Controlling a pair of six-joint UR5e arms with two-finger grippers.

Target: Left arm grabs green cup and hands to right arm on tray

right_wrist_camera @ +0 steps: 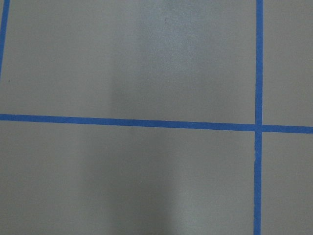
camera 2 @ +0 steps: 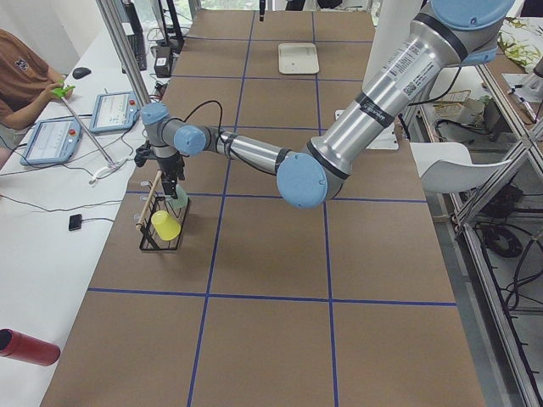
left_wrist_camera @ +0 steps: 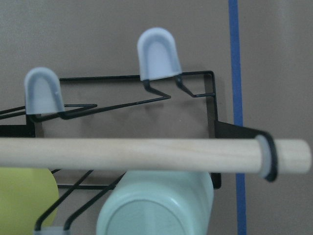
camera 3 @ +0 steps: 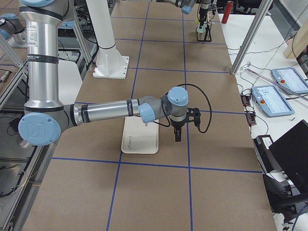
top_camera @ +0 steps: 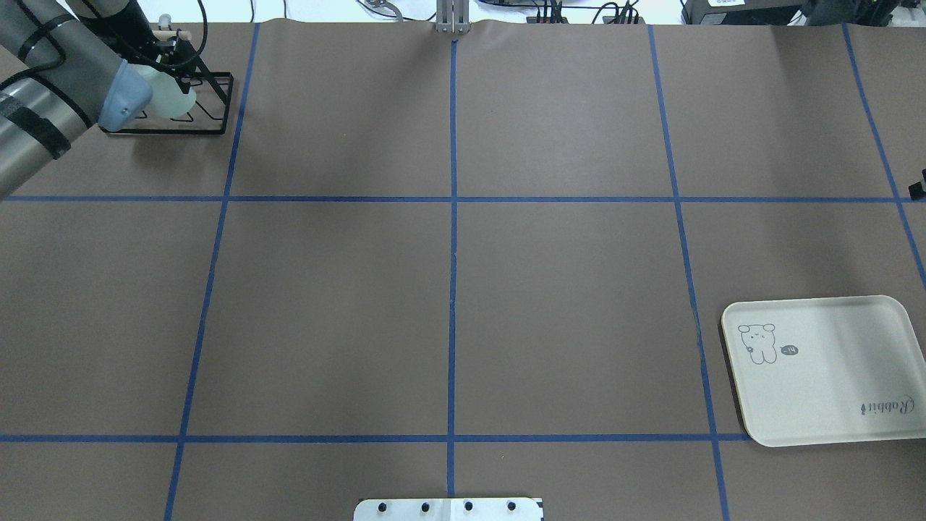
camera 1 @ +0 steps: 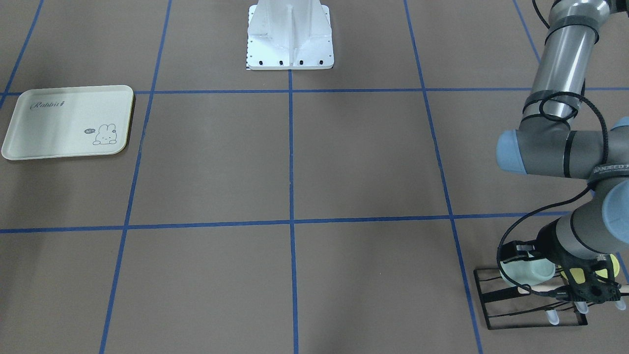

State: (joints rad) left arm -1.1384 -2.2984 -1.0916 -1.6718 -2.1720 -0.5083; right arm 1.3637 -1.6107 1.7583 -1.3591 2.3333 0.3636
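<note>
The pale mint green cup (camera 1: 528, 270) stands upside down on a black wire rack (camera 1: 491, 300) at the table's far left corner. It also shows in the overhead view (top_camera: 173, 98) and at the bottom of the left wrist view (left_wrist_camera: 156, 208). My left gripper (camera 1: 587, 287) hangs right above the rack, next to the green cup, holding nothing; its jaws look apart. My right gripper (camera 3: 177, 134) hovers low over the table just beyond the cream tray (camera 3: 139, 137); it is open. The tray (top_camera: 825, 391) has nothing on it.
A yellow-green cup (camera 1: 612, 265) lies on the same rack beside the green one, also in the left wrist view (left_wrist_camera: 22, 198). A wooden dowel (left_wrist_camera: 146, 154) runs across the rack top. The robot's white base (camera 1: 290, 39) stands at the table's near edge.
</note>
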